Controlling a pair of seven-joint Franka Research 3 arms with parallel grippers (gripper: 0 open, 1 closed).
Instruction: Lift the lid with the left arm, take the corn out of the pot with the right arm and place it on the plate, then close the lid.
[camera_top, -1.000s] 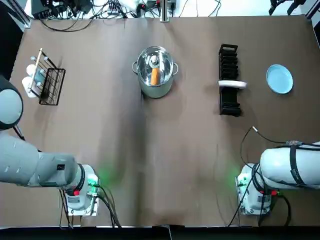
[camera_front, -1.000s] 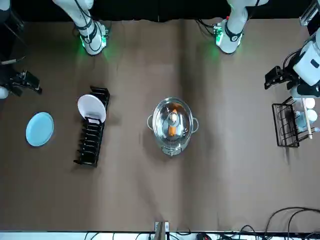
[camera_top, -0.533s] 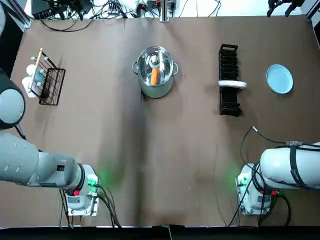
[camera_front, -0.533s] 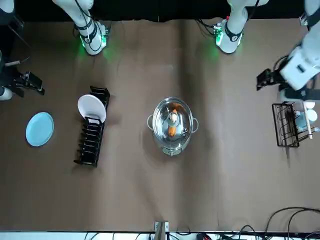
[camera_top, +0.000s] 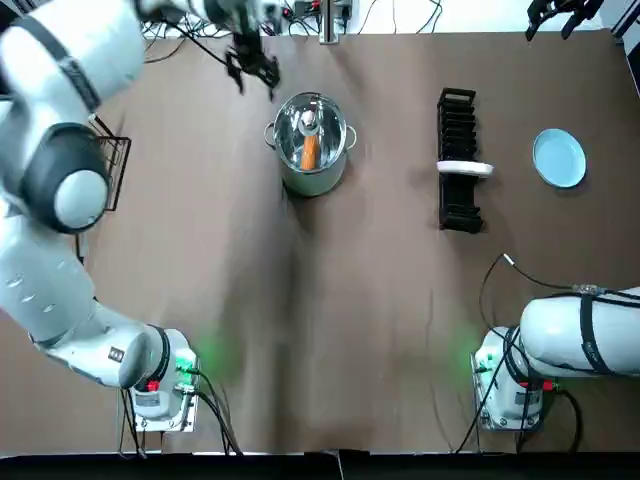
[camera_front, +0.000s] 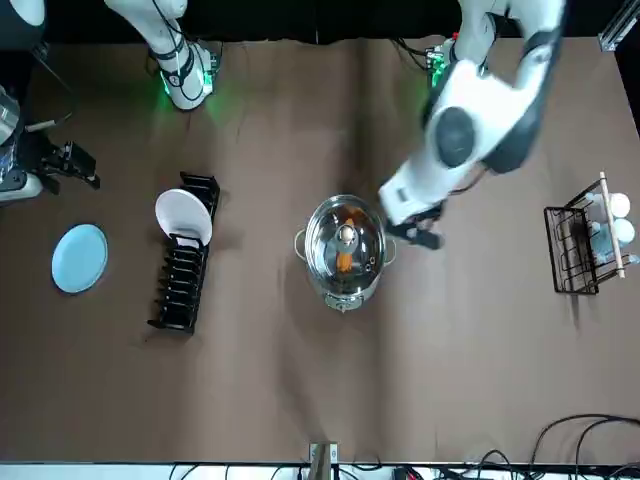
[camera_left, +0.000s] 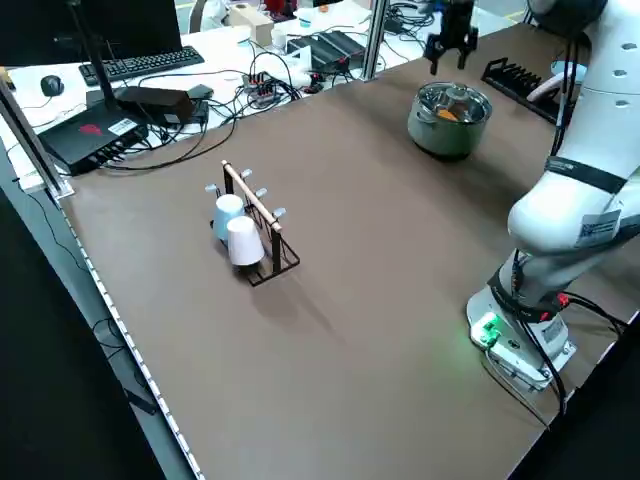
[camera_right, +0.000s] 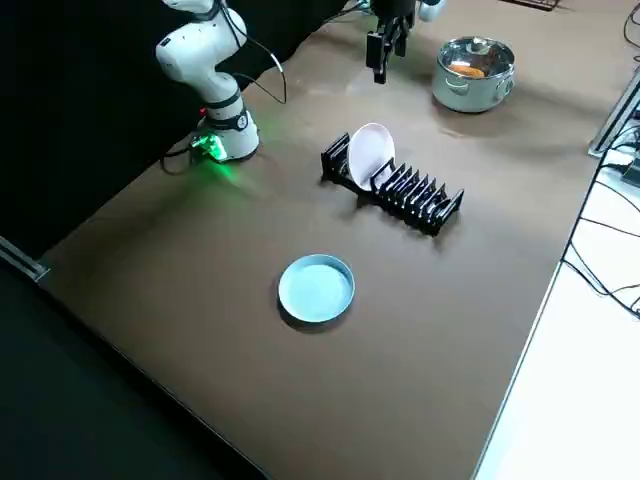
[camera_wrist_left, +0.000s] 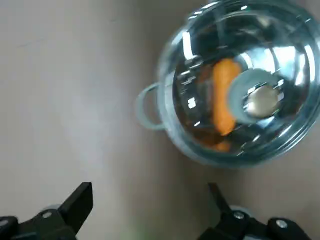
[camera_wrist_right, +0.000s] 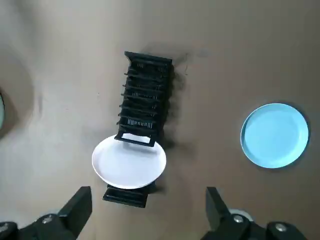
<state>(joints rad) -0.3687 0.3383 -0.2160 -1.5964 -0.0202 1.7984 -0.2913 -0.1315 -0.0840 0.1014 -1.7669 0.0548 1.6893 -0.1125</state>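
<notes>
Left pincer (camera_wrist_left: 150, 204) released, empty, hovering off pot's (camera_top: 312, 184) far-left side; lid (camera_top: 331, 126) knob (camera_top: 309, 122) lies rightward, toward bases. Lid on, corn (camera_top: 310, 153) inside. Right pincer (camera_wrist_right: 148, 207) released, farther, beyond plate (camera_top: 558, 158).

Top and front both high up, mirrored, sharing the pot (camera_top: 312, 183) near centre frame. Sides raised, diagonal. Wrist cams much closer.

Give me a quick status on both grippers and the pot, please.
Left gripper open, beside pot, off the lid. Right gripper open, high beyond blue plate. Lid on, corn inside. Dish rack between pot and blue plate.
</notes>
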